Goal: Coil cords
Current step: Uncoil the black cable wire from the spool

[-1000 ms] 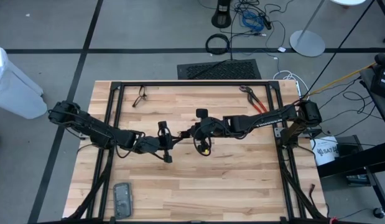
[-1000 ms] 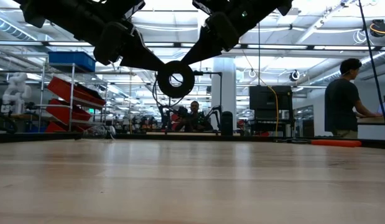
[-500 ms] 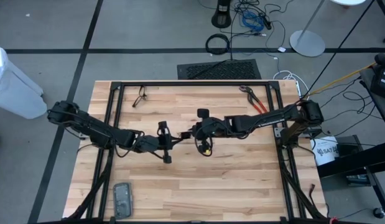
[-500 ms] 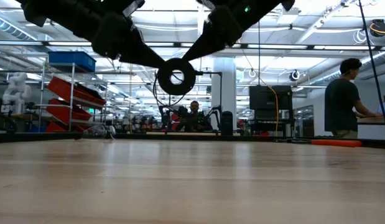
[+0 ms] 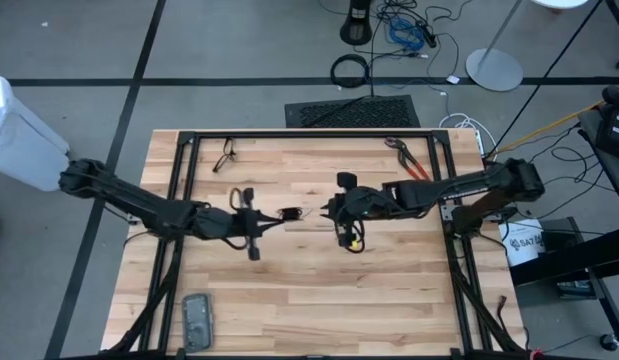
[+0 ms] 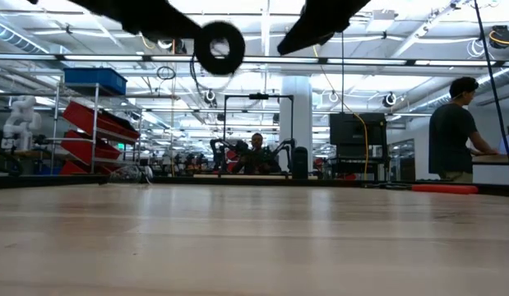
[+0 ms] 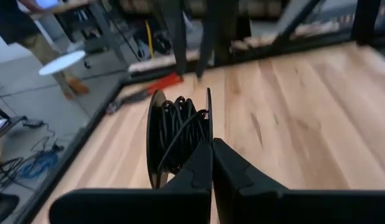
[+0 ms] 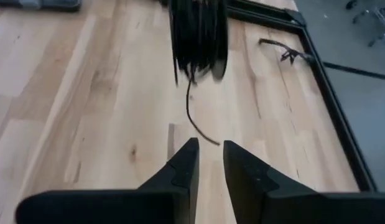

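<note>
- With the cord (image 7: 180, 134) wound on a black spool (image 7: 156, 138) and only a short tail (image 8: 195, 121) hanging loose, coiling looks nearly done.
- Left gripper (image 7: 211, 152) is above mid-table, fingers pressed together on the spool's rim, holding it off the wooden tabletop (image 5: 319, 290); low view shows the spool (image 6: 219, 47) well clear of the surface.
- Right gripper (image 8: 208, 158) faces the spool from the other side, near but apart from it; fingers slightly spread, holding nothing.
- Small pale end piece: cannot tell where it is.
- Next move, as I judge it: right gripper needs to catch the dangling tail and lay it onto the spool; the tail is thin and limp, so it calls for a precise pinch.
- Red-handled pliers (image 5: 409, 160) lie at the far right of the table, uninvolved.
</note>
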### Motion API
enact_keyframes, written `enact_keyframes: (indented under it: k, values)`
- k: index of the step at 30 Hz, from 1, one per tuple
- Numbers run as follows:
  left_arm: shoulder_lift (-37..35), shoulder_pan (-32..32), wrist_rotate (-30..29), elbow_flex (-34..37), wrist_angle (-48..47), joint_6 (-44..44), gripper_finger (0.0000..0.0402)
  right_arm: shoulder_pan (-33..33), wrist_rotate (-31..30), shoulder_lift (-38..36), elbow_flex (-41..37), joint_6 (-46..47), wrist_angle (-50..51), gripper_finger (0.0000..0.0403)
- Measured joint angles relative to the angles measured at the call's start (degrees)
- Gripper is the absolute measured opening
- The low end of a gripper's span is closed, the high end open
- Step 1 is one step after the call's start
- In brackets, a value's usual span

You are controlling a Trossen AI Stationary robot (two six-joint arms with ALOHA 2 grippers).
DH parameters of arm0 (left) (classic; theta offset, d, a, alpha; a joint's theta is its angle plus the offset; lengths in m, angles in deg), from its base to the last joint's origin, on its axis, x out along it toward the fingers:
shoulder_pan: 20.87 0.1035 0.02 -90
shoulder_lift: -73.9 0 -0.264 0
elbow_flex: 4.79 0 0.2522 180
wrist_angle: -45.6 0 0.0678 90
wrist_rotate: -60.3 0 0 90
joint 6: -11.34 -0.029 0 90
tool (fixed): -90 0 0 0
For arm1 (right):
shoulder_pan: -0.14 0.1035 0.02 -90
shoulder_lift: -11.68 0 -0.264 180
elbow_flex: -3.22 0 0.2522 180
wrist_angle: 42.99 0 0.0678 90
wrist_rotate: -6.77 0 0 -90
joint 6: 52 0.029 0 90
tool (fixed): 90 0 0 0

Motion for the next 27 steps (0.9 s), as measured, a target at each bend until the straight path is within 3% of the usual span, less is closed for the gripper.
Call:
enact_keyframes:
  k: [6,14,20,24,27]
  values:
    - [-7.1,0.0,0.0,-0.6,-1.2,-2.5,0.0000,0.1,3.2,3.2,-6.9,2.9,-17.1,0.0062]
    - [-10.9,0.1,-0.1,-0.6,-0.9,-4.1,0.0000,2.3,-1.7,6.5,-8.2,1.9,-29.5,0.0067]
    - [-10.7,0.1,0.3,-0.6,-0.9,-4.5,0.0000,4.6,-4.4,8.2,-8.3,-1.7,-36.5,0.0106]
    - [-10.7,0.1,1.4,-0.6,-0.9,-4.5,0.0000,4.9,-9.0,8.3,-8.2,-4.0,-36.9,0.0139]
    - [-10.6,-0.1,2.2,-0.6,-0.7,-4.0,0.0000,4.8,-9.3,8.3,-8.2,-4.5,-37.1,0.0161]
